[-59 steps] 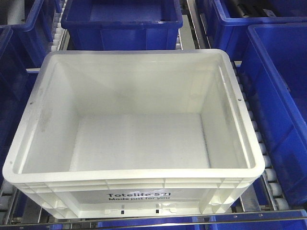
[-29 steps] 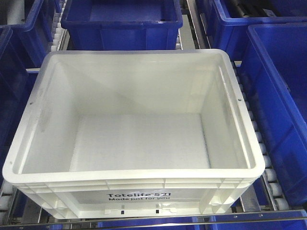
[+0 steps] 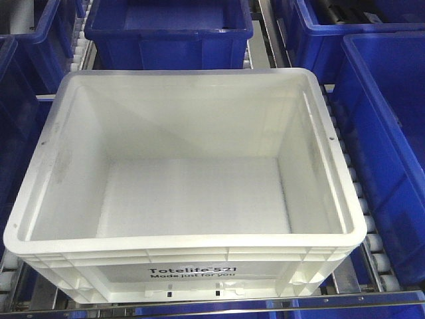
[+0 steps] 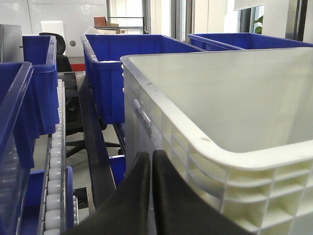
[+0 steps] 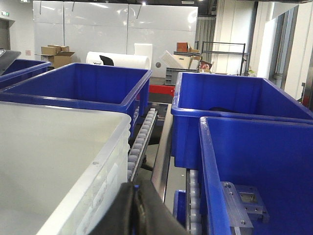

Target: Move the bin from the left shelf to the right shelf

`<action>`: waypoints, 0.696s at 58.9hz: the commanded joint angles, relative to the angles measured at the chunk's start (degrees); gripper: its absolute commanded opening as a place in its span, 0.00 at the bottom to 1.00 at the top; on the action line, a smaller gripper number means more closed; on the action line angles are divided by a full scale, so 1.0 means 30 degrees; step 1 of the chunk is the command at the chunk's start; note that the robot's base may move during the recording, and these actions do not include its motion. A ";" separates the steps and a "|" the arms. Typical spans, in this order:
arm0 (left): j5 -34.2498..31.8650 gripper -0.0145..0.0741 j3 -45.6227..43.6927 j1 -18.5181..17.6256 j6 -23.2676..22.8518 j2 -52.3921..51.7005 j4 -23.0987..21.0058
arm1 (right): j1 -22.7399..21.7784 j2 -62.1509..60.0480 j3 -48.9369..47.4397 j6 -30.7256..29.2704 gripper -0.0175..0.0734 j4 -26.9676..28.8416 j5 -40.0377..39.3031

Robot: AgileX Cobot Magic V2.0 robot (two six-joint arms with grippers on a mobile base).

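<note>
Nothing you can see has shifted over the last second: the bin (image 3: pixel 186 193) sits in the same spot in the front view, and its printed face reads at the same place as before.

You find the white bin resting on the roller conveyor (image 3: pixel 362 219), filling the middle of the front view, its open mouth facing up. Its long axis runs left to right across that view; the wall with the black "Totelife 521" print (image 3: pixel 192 271) faces the camera, toward you. A dark blue bin behind (image 3: pixel 169 30) stands just past its far rim, and another dark blue bin on the right (image 3: pixel 392 146) stands beside it across the rollers.

From the left wrist view, your left gripper (image 4: pixel 151 159) has its two black fingers pressed together, tips meeting with only a thin seam between them, nothing held. It sits just beside the ribbed outer wall of the bin (image 4: pixel 195 161), below the thick rim.

From the right wrist view, your right gripper (image 5: pixel 135 188) likewise shows its fingers closed against each other, empty, sitting in the gap between the white bin's wall (image 5: pixel 93 191) and the nearest blue bin (image 5: pixel 254 166), above the rollers.
</note>
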 commanded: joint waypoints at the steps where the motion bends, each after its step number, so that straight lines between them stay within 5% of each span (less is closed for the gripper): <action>1: -0.1407 0.16 0.0272 -0.0094 -0.0163 -0.0301 -0.0128 | -0.0078 0.0165 -0.0551 -0.0308 0.18 -0.0032 -0.1317; 34: -0.1407 0.16 0.0272 -0.0094 -0.0163 -0.0301 -0.0128 | -0.0078 0.0165 -0.0551 -0.0308 0.18 -0.0119 -0.1233; 41: -0.1407 0.16 0.0272 -0.0094 -0.0163 -0.0301 -0.0128 | -0.0078 0.0165 -0.0551 0.0061 0.18 -0.2956 -0.1144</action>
